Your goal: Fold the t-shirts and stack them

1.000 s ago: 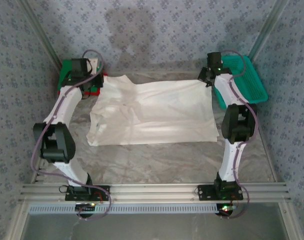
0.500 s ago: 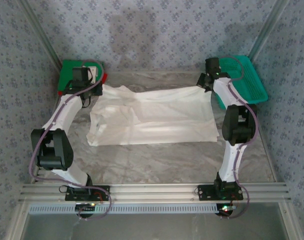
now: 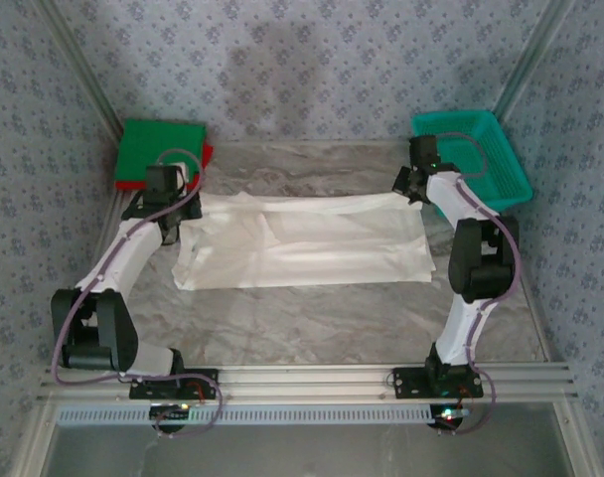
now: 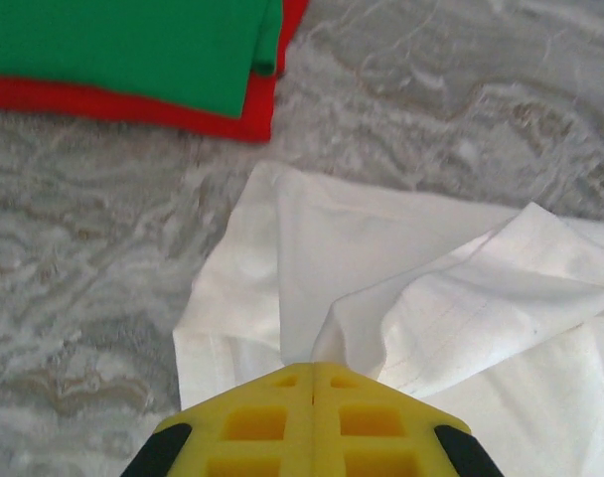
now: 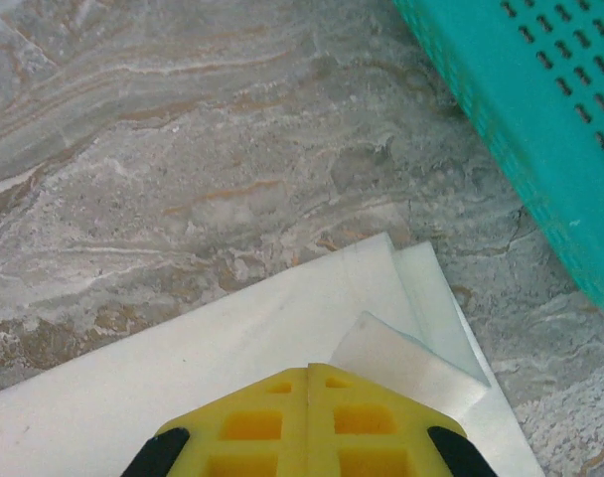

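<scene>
Left pincer (image 4: 314,370): yellow fingers pressed together, a raised fold of the large, wrinkled off-white t-shirt (image 4: 312,248) nipped between the tips, at the shirt's far-left corner. Cloth rises in a soft ridge out of the grip.

Right pincer (image 5: 309,370): likewise closed, holding a turned-up corner of the same shirt at its far-right end.

Top view: off-white t-shirt lies spread across the middle of the grey marbled tabletop (image 3: 312,318), long side running left to right. Its far edge is strung between the two pincers and looks doubled over toward the near side. How much is lifted, cannot tell.

Far-left corner: bright green folded square t-shirt (image 4: 123,40) sits on a red folded t-shirt (image 4: 213,117), red showing along the near and right edges. A strip of bare tabletop lies between this stack and the off-white shirt.

Far-right corner: teal plastic mesh basket (image 5: 540,109), near the right pincer, apart from the cloth.
</scene>
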Tool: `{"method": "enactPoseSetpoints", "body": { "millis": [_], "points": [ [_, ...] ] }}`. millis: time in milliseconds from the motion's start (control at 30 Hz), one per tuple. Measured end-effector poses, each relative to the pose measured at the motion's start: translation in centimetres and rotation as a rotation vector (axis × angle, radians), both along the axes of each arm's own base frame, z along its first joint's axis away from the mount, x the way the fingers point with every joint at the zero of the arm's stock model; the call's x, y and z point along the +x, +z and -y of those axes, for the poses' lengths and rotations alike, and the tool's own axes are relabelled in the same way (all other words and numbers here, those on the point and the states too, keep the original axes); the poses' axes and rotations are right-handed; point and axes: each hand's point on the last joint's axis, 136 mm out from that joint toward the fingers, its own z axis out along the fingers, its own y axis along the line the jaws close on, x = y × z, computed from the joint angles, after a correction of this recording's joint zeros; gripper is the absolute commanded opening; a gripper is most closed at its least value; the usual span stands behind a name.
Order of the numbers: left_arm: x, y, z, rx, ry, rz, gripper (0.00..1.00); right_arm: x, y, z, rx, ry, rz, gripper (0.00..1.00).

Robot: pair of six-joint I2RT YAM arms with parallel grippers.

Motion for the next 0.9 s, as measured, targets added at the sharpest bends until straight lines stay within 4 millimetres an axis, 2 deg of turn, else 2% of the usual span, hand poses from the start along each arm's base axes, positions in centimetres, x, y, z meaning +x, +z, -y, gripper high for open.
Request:
{"method": "enactPoseSetpoints", "body": {
  "millis": [100,333,400,500,567,700,800,900],
  "points": [
    [-0.2,-0.1,-0.1,0.002,0.003,-0.005,0.00,0.0,0.5,0.0,0.001,0.000,0.010,0.00],
    [-0.9,0.8,-0.1,-0.007,0.010,0.003,0.00,-0.6,3.3,-0.2,0.006,0.005,0.071,0.00],
    [-1.2,0.9,-0.1,-0.011,0.015,0.000,0.00,-1.2,3.4,-0.3,0.007,0.007,0.072,0.01],
    [-1.9,0.4,-0.2,-0.022,0.025,-0.011,0.00,-2.6,2.2,-0.3,0.011,0.000,0.040,0.06],
    [-2.5,-0.5,-0.2,-0.032,0.031,-0.035,0.14,-3.7,0.9,-0.2,0.012,-0.007,0.008,0.17],
    [-4.2,-2.8,0.1,-0.057,0.040,-0.110,0.41,-6.1,-1.2,0.1,0.012,-0.023,-0.062,0.31],
    [-5.4,-3.3,0.6,-0.078,0.031,-0.133,0.42,-7.2,-0.8,0.3,0.005,-0.028,-0.065,0.33],
    [-5.5,-2.1,1.4,-0.112,-0.005,-0.096,0.46,-7.1,0.9,0.3,0.008,-0.025,-0.024,0.32]
  ]
}}
